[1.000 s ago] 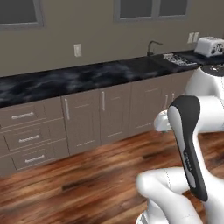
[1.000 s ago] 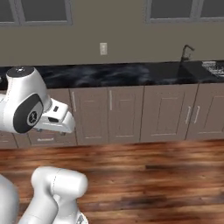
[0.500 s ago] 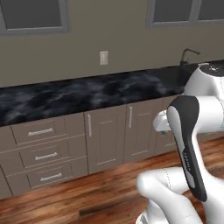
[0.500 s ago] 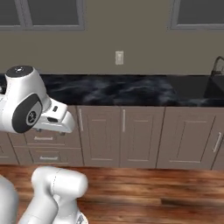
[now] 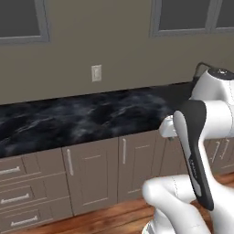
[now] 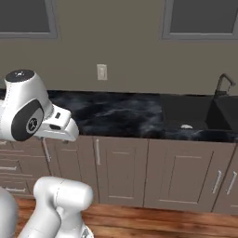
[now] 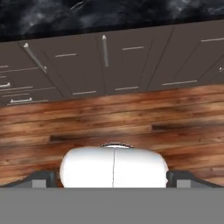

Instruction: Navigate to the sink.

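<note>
Nav partly done: I see sink at 3 o'clock in right base view, set in black surface, base not squared to it; claw state, can't tell

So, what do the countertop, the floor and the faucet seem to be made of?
The countertop looks like polished black marble or similar stone, going by its pale cloudy veins. The floor looks like reddish-brown wood planks with visible grain and seams. The faucet looks like dark metal, probably matte; it is too small to be sure.
</note>
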You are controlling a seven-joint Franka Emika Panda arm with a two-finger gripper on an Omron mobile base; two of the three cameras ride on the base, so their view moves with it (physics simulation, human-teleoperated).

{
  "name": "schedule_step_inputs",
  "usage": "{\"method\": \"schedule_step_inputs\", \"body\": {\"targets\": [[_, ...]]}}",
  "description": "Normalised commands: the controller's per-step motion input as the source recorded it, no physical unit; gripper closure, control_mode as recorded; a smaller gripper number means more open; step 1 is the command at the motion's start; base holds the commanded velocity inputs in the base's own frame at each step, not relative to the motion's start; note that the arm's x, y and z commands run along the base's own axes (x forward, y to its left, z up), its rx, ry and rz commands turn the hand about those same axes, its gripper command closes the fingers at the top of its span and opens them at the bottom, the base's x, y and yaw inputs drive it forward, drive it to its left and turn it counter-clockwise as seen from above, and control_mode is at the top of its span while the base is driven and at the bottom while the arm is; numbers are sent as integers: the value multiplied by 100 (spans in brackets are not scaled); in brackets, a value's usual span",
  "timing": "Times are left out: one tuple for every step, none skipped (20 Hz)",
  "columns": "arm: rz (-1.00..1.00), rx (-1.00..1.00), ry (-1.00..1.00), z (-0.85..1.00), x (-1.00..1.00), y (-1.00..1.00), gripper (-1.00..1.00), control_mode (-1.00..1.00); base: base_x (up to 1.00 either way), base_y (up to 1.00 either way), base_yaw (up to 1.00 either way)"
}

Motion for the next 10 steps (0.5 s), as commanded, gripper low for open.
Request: {"method": "schedule_step_inputs", "body": {"targets": [[0,0,0,0,0,0,-100,100,100,-100,8],[0,0,0,0,0,0,-100,100,100,-100,6],[0,0,0,0,0,0,-100,100,99,-100,5],[0,0,0,0,0,0,-100,100,90,-100,4],[0,0,0,0,0,0,-100,100,89,-100,4],[0,0,0,0,0,0,-100,100,87,-100,4],[0,0,0,0,0,0,-100,100,84,-100,4],[0,0,0,0,0,0,-100,100,83,-100,5],[0,0,0,0,0,0,-100,100,78,-100,5],[0,0,0,0,0,0,-100,100,74,-100,5]]}}
